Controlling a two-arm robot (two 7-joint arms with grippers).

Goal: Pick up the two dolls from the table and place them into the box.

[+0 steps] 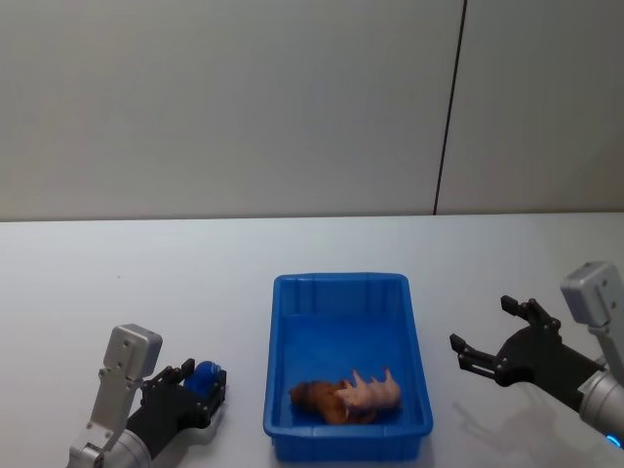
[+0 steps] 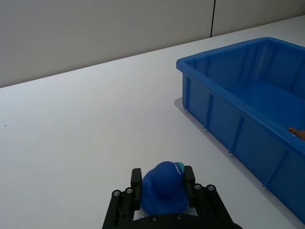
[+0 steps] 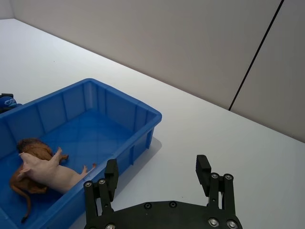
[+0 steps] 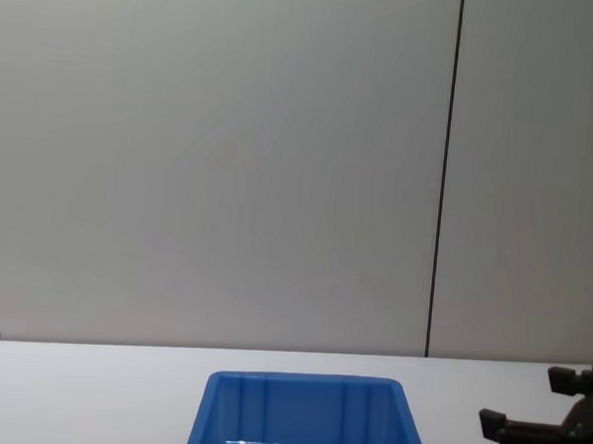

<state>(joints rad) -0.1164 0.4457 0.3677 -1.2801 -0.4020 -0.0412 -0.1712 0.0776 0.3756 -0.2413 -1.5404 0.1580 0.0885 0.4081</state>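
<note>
Dolls (image 1: 351, 398) lie lengthwise across box (image 1: 292, 331), pink one's head left.

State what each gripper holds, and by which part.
Left gripper is shut on a small blue object, gripped at its sides. Right gripper is open, holding nothing.

A bare lab or test room, plain white table (image 1: 292, 253), grey panelled wall (image 1: 244, 107) at twelve o'clock, dark seam (image 1: 449, 107) at one o'clock

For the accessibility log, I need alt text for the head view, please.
Both dolls, brown lion and pink doll, lie touching in the blue box on the white table. The left gripper holds a blue object; the right gripper is open beside the box.
</note>
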